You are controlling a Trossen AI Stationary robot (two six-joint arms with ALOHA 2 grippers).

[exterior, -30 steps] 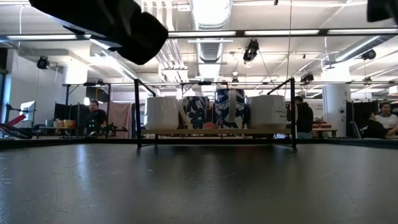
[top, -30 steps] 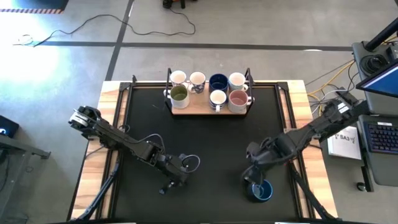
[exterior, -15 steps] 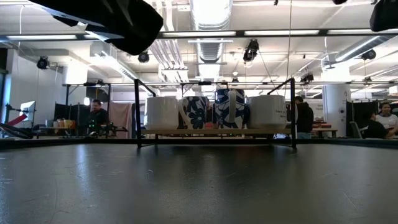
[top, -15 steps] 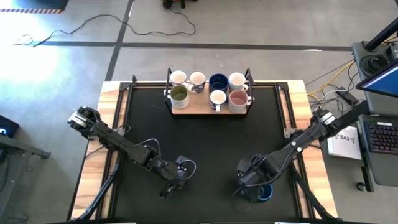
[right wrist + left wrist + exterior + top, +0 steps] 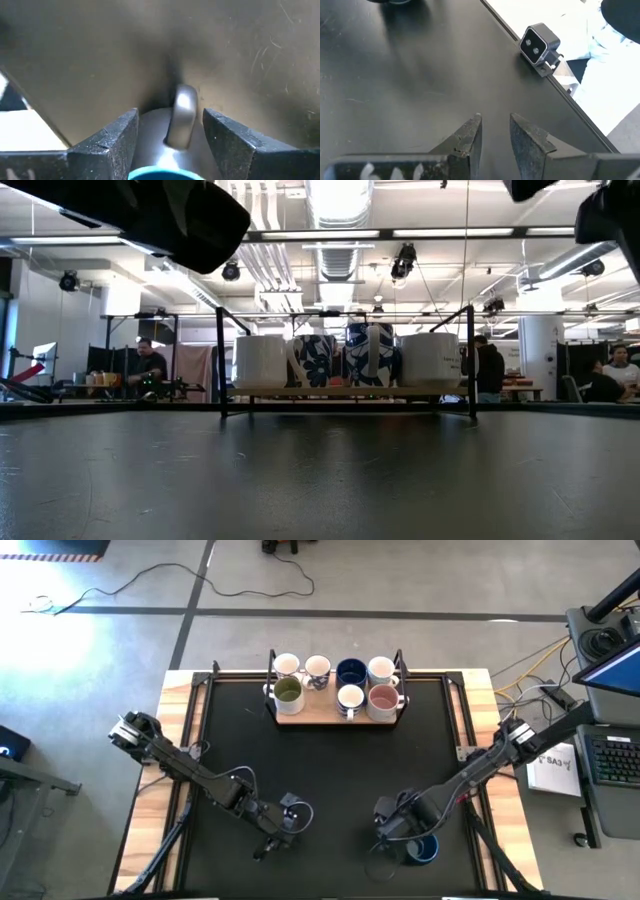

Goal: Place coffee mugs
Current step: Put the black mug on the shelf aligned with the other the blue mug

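One dark blue coffee mug (image 5: 427, 850) stands upright on the black mat near the front right. My right gripper (image 5: 170, 131) hangs over it, pointing steeply down and open, its fingers on either side of the mug's handle (image 5: 182, 117) with a gap on each side. Several more coffee mugs (white, olive-green, pinkish, dark blue) stand on their bases in the wooden tray (image 5: 335, 720) at the far middle. My left gripper (image 5: 495, 131) is open with nothing between its fingers, above the mat at the front left-centre (image 5: 268, 843).
The tray has a thin black metal frame (image 5: 222, 360) around the mugs. A small camera (image 5: 540, 44) sits at the table's near edge, ahead of my left gripper. The black mat (image 5: 340, 770) between the tray and both grippers is free.
My right gripper has gone down and toward the table's near edge and left, and now stands over the blue mug, which has stayed where it was. My left gripper has shifted slightly toward the near edge.
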